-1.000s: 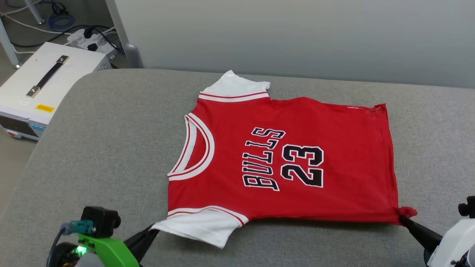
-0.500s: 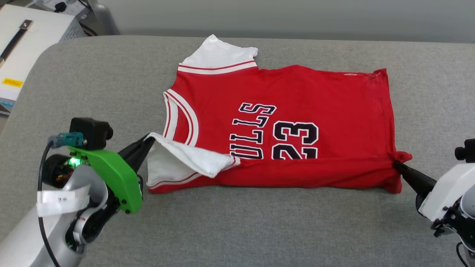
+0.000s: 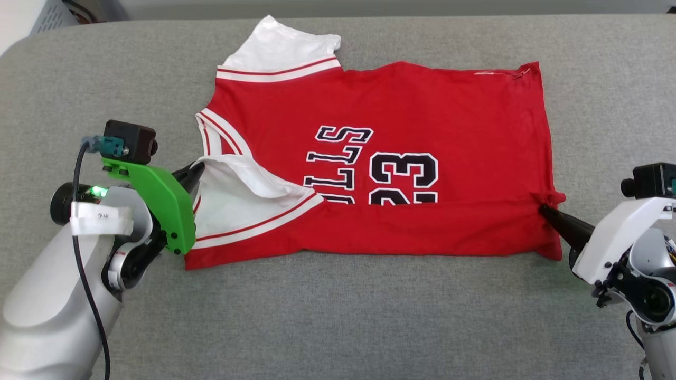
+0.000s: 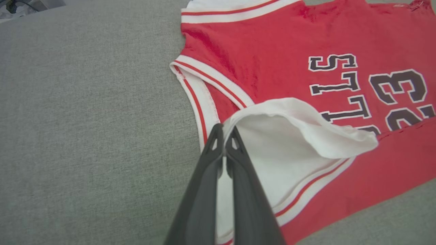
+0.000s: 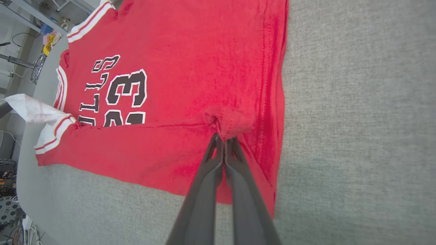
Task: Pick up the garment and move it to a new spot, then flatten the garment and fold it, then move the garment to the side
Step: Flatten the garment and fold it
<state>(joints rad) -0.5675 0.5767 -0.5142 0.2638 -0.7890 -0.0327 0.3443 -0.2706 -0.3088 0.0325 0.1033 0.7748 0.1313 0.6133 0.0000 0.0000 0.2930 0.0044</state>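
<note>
The garment is a red T-shirt with white sleeves and dark lettering, lying on the grey cushion with its collar to the left. Its near long edge is lifted and folded over the body, hiding the bottom of the lettering. My left gripper is shut on the tip of the near white sleeve, held up over the shirt. My right gripper is shut on the near hem corner, bunched between its fingers. The far white sleeve lies flat.
The grey cushion runs wide in front of the shirt and to its left. A white box corner sits past the cushion's far left edge. Cluttered floor and cables lie beyond the cushion's left end.
Both grippers carried the shirt's near edge away from me, over the body, covering the bottom of the lettering. The head camera tilted down, so the whole scene slid up the view.
</note>
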